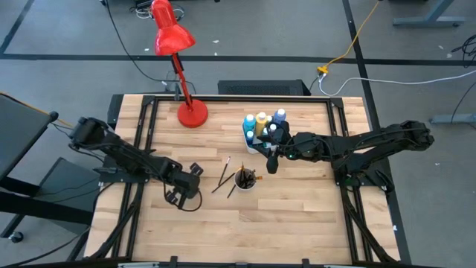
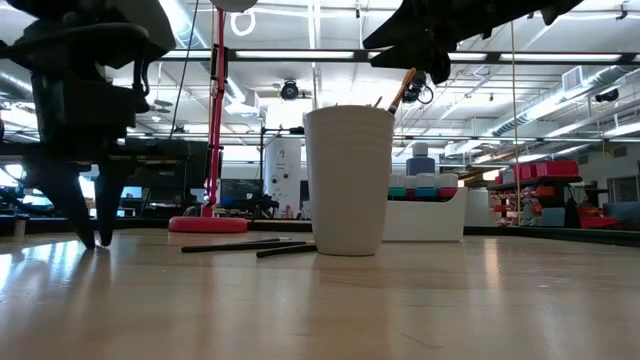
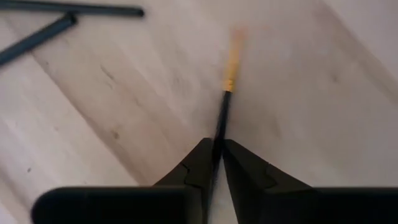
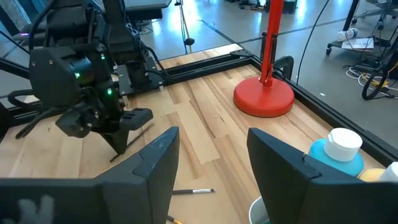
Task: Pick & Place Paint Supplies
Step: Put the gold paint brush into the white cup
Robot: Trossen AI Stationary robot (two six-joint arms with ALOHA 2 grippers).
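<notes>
Left tool (image 3: 216, 163) pinching brush (image 3: 224, 106) | high view hides it

Premises: a robotics lab or workshop. Evidence: open hall with exposed ceiling strip lights (image 2: 300, 55), grey floor (image 1: 297, 37) crossed by loose cables (image 1: 357, 37), equipment racks behind, and a framed wooden table (image 1: 297, 216) mounting two robot arms.

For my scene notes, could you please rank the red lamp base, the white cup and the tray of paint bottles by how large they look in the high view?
1. tray of paint bottles, partly hidden by the right arm, so its lead over the lamp base is unsure
2. red lamp base
3. white cup, smallest
</notes>
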